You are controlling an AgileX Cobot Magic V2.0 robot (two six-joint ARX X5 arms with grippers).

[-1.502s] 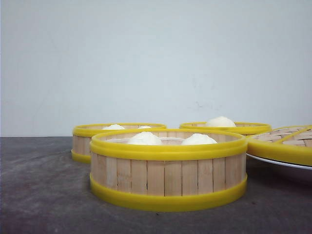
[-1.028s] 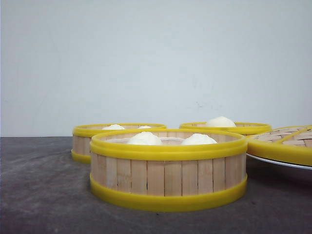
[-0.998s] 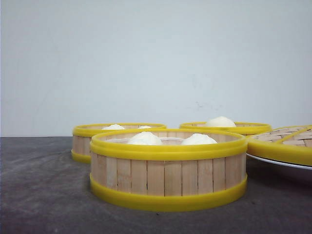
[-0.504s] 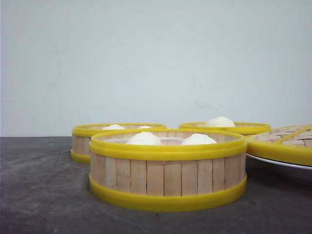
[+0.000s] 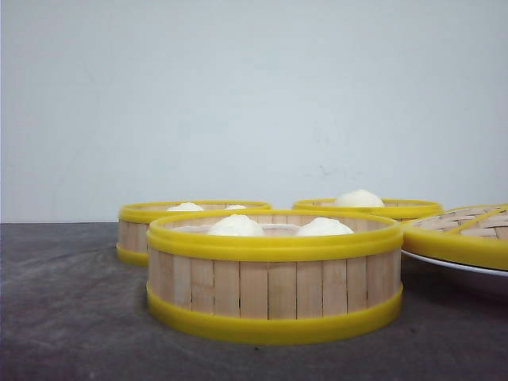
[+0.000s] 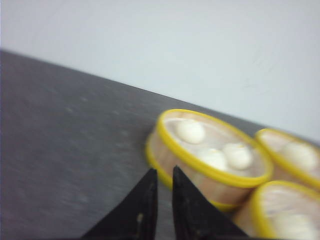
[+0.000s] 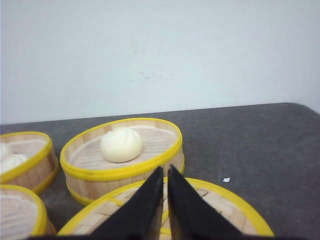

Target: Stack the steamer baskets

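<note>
Wooden slats and thick yellow rims make up all three steamer baskets, and they sit apart on the dark desk (image 5: 63,317), none stacked yet. They look light and stiff. The slats seem thin, so a hard squeeze could hurt them. The smooth plastic rim may be slippery, but it is the strongest place to grab, with one finger inside the wall and one outside.

Far left and further back is the left basket (image 5: 159,226), with small white buns (image 5: 185,207) in it. The left gripper (image 6: 161,172) hangs above the desk near this basket, touching nothing. Its jaws are almost closed, with only a thin gap, and they hold nothing.

In the middle, nearest the camera, is the front basket (image 5: 274,287) with two buns inside. Behind it to the right is the back basket (image 5: 367,208), holding one big bun (image 7: 121,144).

Far right, a woven lid (image 5: 464,234) lies on a white plate (image 5: 452,265). The right gripper (image 7: 165,172) hangs over the lid, jaws nearly closed and empty.
</note>
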